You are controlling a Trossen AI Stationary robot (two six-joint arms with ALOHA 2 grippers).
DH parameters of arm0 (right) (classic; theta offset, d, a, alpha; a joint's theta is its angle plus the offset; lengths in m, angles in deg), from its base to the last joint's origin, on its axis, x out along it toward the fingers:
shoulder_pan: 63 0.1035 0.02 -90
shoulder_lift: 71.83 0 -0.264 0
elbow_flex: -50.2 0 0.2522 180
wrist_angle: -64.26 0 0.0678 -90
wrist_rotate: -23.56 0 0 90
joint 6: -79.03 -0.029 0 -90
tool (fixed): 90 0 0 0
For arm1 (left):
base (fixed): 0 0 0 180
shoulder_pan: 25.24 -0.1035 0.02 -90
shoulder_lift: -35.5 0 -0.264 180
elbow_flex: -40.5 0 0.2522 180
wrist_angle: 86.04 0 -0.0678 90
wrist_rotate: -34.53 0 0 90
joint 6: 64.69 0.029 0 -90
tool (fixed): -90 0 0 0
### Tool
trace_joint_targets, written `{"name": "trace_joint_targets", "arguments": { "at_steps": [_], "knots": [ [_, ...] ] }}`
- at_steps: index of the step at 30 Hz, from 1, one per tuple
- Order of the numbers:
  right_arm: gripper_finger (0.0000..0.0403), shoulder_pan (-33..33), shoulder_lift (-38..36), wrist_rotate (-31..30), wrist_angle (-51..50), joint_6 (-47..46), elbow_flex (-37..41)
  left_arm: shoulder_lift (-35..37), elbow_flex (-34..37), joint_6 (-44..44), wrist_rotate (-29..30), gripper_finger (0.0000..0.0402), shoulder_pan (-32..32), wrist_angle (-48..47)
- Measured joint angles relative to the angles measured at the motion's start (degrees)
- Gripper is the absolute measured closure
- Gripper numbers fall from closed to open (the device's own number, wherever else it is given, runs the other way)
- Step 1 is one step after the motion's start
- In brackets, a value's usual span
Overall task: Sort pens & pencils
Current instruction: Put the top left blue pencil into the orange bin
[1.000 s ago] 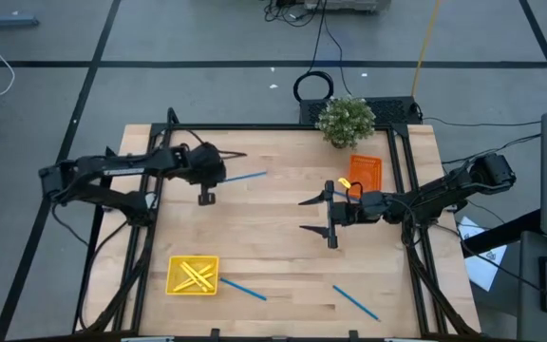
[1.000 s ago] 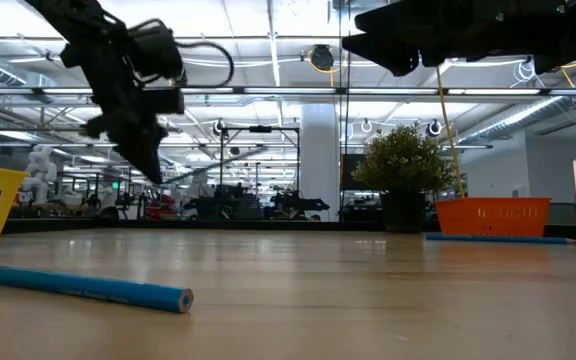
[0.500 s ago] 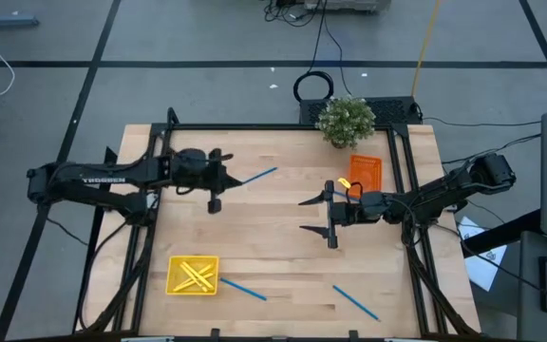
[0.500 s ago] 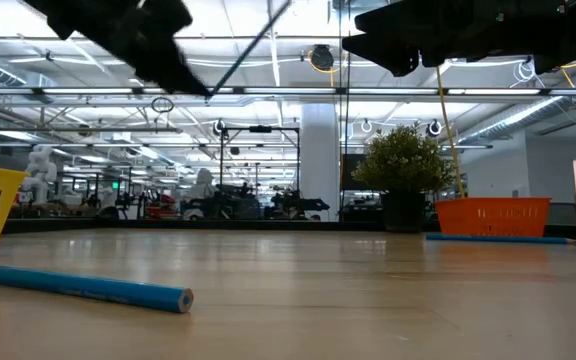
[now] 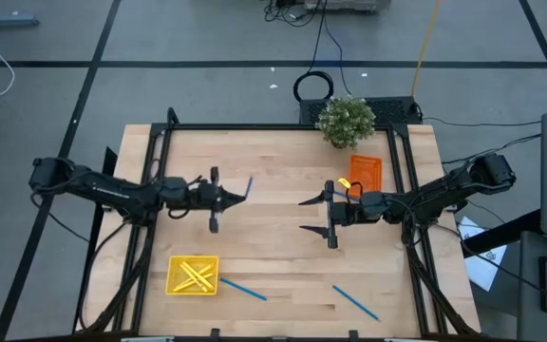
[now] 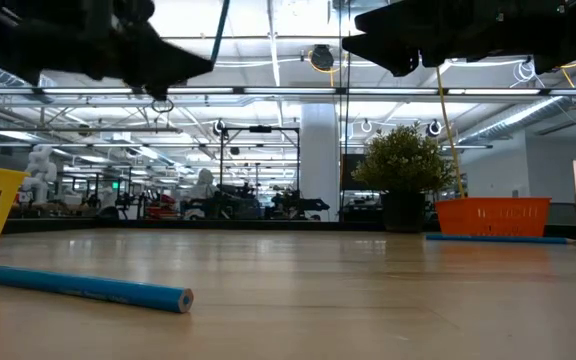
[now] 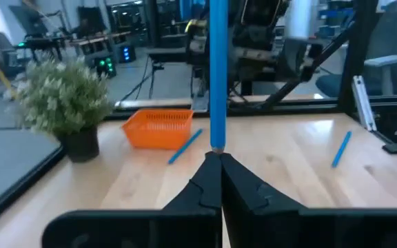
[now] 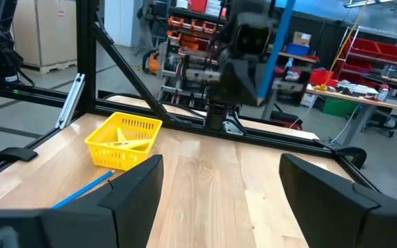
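My left gripper (image 5: 239, 194) is over the table's left-middle, well above the wood, shut on a blue pencil (image 7: 217, 69) that stands upright. My right gripper (image 5: 313, 215) hangs open and empty at the right-middle, near the orange tray (image 5: 366, 171). The yellow tray (image 5: 193, 275) at the near left holds yellow pencils. Two blue pencils (image 5: 243, 289) (image 5: 356, 302) lie flat on the wood near the front edge. Another blue pencil (image 7: 185, 146) lies beside the orange tray. My left gripper pinches the blue pencil's lower end (image 7: 217, 145) between its two fingertips. The fingers point level, coming from the table's left, and lie across the pencil. The pencil rises straight up from the fingertips (image 6: 220, 30), lifted clear of the table.
A potted plant (image 5: 346, 121) stands at the far edge behind the orange tray. Bare wood lies between the two grippers and across the table's middle. A black frame rail (image 5: 150, 218) runs along the table's left side.
My left gripper has moved toward the table's near edge and tipped up from pointing downward to level, staying shut. The blue pencil it holds has swung from lying nearly flat, through a slant, to upright.
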Motion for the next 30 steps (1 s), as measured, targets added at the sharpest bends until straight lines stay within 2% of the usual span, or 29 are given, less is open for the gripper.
{"name": "trace_joint_targets", "arguments": {
  "at_steps": [3,7,16,30],
  "knots": [
    [0.0124,0.00,0.00,0.00,0.00,-0.01,0.00,-0.04,2.40,-0.68,3.29,0.0402,0.97,3.28],
    [0.0124,0.00,0.00,0.00,0.00,0.06,0.00,0.02,2.70,-0.75,4.55,0.0402,1.19,4.36],
    [0.0124,0.00,0.00,0.00,0.02,0.03,0.00,0.02,2.70,-0.99,3.89,0.0402,1.22,5.50],
    [0.0124,-0.74,0.45,0.00,0.39,-5.82,0.00,0.02,2.70,-2.03,1.98,0.0402,2.46,7.84]
  ]
}}
